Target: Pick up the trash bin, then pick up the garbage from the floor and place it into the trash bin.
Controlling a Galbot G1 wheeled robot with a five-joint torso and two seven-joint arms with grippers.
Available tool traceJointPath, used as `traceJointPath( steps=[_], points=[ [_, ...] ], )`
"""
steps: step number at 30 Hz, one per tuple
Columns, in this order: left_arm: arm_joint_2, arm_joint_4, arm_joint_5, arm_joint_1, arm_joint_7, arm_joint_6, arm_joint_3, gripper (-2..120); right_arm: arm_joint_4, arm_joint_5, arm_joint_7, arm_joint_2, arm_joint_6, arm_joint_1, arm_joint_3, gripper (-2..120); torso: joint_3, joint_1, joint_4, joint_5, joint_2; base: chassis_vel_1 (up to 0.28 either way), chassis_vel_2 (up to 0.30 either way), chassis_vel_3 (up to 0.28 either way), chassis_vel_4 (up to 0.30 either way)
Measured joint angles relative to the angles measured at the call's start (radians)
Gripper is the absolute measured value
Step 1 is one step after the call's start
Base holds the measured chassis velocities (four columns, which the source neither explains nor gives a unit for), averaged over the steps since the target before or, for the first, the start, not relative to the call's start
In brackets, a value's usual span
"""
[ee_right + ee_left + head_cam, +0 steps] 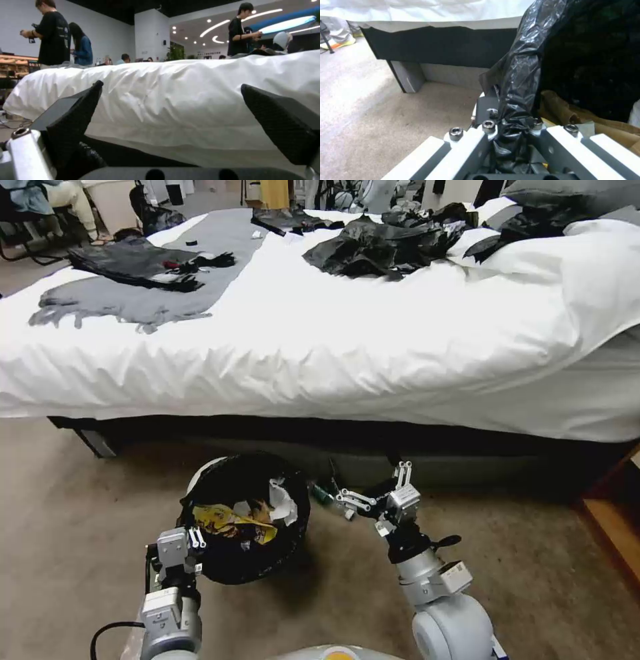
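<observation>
Trash bin (243,517) clamped at rim by left gripper (195,540), litter inside; right gripper (373,493) agape, empty, near small bottle (321,493) left on floor (80,527).

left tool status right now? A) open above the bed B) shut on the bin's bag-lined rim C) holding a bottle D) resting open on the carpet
B: in the left wrist view the left tool pinches the black liner at the rim of the trash bin; the head view shows it at the bin's near edge.
</observation>
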Motion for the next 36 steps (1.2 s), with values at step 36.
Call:
traceJointPath(
  steps=[36],
  points=[
    [0.003, -0.019, -0.01, 0.012, 0.0, 0.002, -0.019, 0, -0.23, 0.069, 0.026, -0.11, -0.22, 0.083, -0.06, 100, 0.0, 0.0, 0.0, -0.0002, 0.0, 0.0, 0.0, 0.0, 0.0]
  ],
)
